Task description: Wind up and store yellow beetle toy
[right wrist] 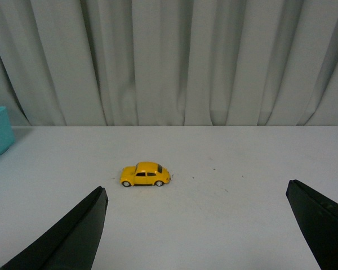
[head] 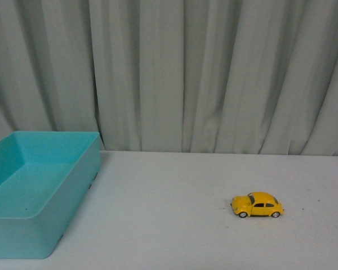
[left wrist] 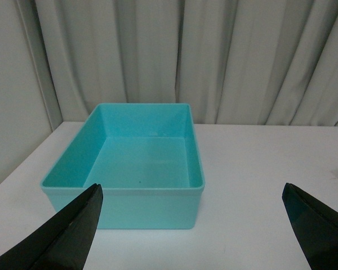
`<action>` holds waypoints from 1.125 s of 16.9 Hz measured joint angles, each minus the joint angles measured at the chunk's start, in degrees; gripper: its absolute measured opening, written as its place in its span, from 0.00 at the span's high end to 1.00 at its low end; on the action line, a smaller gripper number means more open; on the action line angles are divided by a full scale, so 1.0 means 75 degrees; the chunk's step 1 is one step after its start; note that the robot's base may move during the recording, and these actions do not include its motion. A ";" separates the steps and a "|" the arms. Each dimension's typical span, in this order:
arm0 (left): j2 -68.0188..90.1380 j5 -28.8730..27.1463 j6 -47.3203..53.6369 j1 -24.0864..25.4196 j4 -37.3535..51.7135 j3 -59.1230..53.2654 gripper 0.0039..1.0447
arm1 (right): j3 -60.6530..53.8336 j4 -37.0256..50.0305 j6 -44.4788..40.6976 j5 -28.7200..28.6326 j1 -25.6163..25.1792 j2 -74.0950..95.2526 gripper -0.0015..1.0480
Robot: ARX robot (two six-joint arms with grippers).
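- On the desk (head: pixel 174 230), right of centre, yellow beetle toy (head: pixel 257 205) sits broadside, long axis left-right, well apart from the teal bin (head: pixel 73 191).
- Right end effector (right wrist: pixel 195 187), spread wide and empty, faces it head-on: looks like the nearer arm.
- Left end effector (left wrist: pixel 191 185), equally wide, faces the bin.

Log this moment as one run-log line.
yellow beetle toy: upright on table, untouched | teal bin: empty, left of toy | left gripper: open, facing bin | right gripper: open, facing toy
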 joint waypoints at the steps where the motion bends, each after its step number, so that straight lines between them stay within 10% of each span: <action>1: 0.0003 0.0000 0.0000 0.0000 0.0000 0.0000 0.06 | 0.0000 0.0003 0.0000 0.0000 0.0000 0.0000 0.06; 19: 0.0003 0.0003 0.0000 0.0000 0.0000 0.0000 0.06 | 0.0000 0.0003 0.0000 0.0000 0.0000 0.0000 0.06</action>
